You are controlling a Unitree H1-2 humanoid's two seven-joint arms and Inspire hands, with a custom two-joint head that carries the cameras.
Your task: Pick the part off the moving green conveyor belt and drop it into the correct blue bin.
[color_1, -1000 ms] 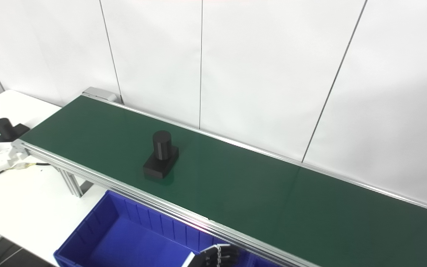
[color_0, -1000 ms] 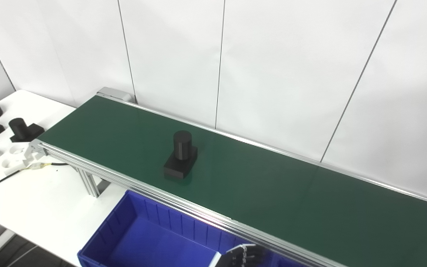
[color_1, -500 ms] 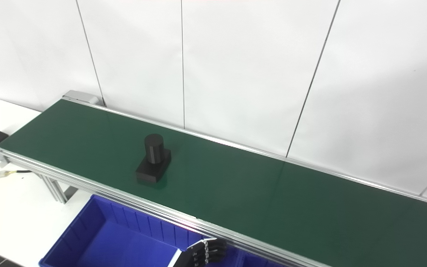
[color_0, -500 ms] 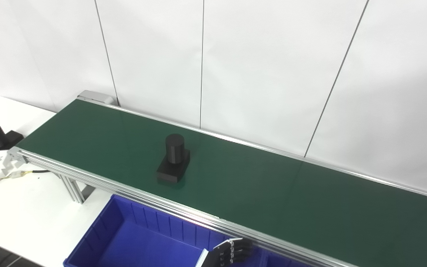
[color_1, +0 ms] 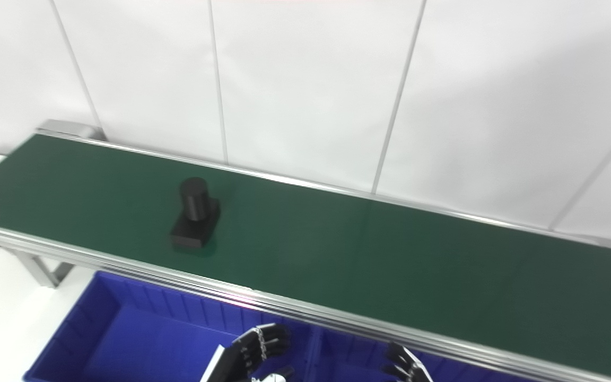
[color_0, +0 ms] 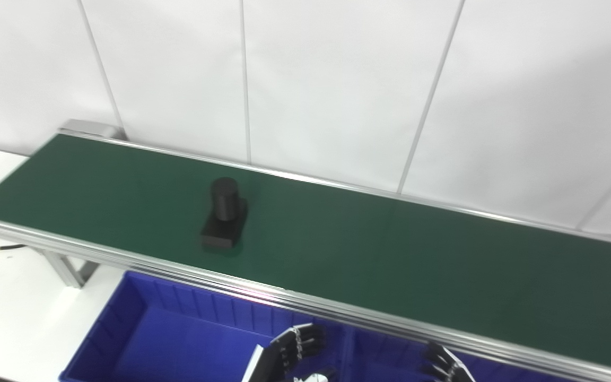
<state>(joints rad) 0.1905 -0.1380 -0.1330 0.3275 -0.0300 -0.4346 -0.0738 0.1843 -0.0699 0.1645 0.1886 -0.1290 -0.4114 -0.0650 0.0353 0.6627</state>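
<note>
One long green conveyor belt (color_0: 390, 249) carries everything here: a smooth matte sheet between ribbed aluminium rails, running from the far-left corner to the right edge of view. Below its near rail sit the blue bins (color_0: 178, 339), hard moulded plastic with ribbed inner walls and a divider between compartments; both look empty as far as they show.

The part (color_0: 224, 220) stands upright on the belt's left half, about midway between the far and near rails, touching neither. It is a matte black piece, a short cylinder rising from a flat rectangular base, probably rigid plastic and light, unlikely to deform or break. The cylinder looks the natural hold, fingers wrapped around it from above or the side; its smooth wall may slip a little, so a firm wrap above the base seems wise.

The left hand (color_0: 292, 347) hangs over the bin, fingers loosely curled, holding nothing. The right hand (color_0: 443, 366) shows only spread fingertips at the bottom edge, also empty.
</note>
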